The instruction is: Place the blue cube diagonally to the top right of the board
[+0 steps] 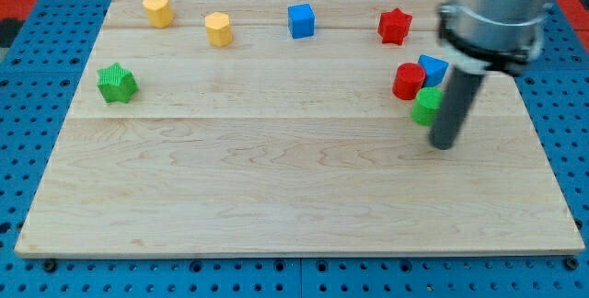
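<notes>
Along the board's [276,188] top edge lie, left to right, heart [158,10], hexagon [219,28], cube [301,20] and star [394,26]. A second star [117,83] lies far left. At right, three blocks [409,81] cluster, the tip [444,143] just beside them.

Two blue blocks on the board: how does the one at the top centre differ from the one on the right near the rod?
The blue cube stands alone near the view's top edge; the blue block sits packed against the red cylinder and the green block.
The blue cube shows whole; the blue block is partly hidden, its shape unclear.
My tip lies just below the blue block's cluster, far from the blue cube.
Both are blue.
</notes>
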